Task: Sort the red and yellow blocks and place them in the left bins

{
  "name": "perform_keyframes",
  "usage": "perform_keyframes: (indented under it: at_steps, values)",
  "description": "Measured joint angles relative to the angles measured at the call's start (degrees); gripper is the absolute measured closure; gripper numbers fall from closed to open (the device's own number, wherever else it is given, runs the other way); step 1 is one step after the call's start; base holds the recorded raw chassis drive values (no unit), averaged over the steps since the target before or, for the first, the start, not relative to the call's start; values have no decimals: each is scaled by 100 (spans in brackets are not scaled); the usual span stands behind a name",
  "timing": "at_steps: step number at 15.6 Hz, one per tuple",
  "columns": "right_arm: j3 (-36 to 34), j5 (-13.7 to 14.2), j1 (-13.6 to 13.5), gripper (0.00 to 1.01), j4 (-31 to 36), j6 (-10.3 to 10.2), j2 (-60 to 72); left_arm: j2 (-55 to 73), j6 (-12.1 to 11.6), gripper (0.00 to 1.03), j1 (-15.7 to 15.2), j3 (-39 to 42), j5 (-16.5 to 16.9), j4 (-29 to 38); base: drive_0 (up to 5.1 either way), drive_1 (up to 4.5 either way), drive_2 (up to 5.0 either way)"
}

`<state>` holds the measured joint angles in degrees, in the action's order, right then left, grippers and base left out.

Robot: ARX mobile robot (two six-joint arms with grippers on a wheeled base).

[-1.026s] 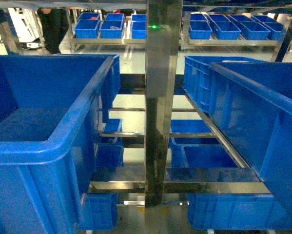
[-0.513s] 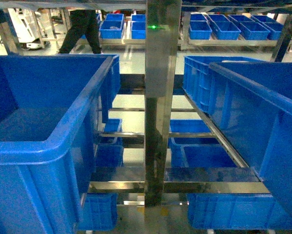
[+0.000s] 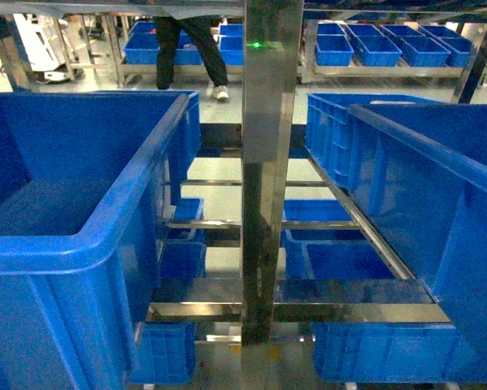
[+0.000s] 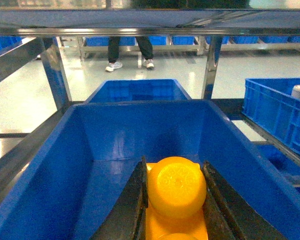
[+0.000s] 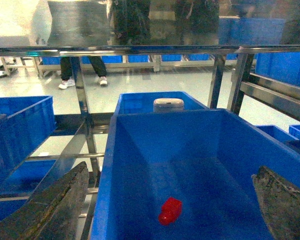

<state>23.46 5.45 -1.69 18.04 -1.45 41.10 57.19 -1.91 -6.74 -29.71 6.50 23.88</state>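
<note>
A glossy yellow block with round studs sits between the black fingers of my left gripper, which is shut on it. It hangs above the inside of a deep blue bin. In the head view a large blue bin fills the left side, and neither gripper shows there. My right gripper is open, its worn fingers spread wide over another deep blue bin. A small red block lies on that bin's floor, below and apart from the fingers.
A steel rack post stands in the middle, with rails and lower blue crates behind it. A ribbed blue crate is on the right. A white round object sits in the crate behind. A person walks past the back shelves of small trays.
The person in the background has walked to the right. The bins and the rack stand as before.
</note>
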Motion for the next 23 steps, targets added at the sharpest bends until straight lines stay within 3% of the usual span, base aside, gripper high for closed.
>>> perform_keyframes:
  at_steps: [1,3,5,9,13,16,20,23]
  values:
    - [0,0,0,3,0,0,0,225,-181,81,-96,-212,164,-166,0,0,0]
    - [0,0,0,3,0,2,-2,769,-804,81,-219,-667,721,-1075,0,0,0]
    - [0,0,0,3,0,2,0,1209,-1134,81,-337,-1005,1102,-1572,0,0,0]
    - [0,0,0,3,0,2,-2,2352,-1482,81,-345,-1954,855,-1746,0,0,0]
    - [0,0,0,3,0,2,0,2909,-1357,81,-468,-2293,920,-2317,0,0,0]
    - [0,0,0,3,0,2,0,3611,-1296,81,-424,-2271,627,-2052,0,0,0]
    - [0,0,0,3,0,2,0,4352,-1508,81,-175,-2520,-175,-1427,0,0,0]
    - [0,0,0,3,-2,2,0,4647,-1447,81,-232,-2708,-863,-1049,0,0,0]
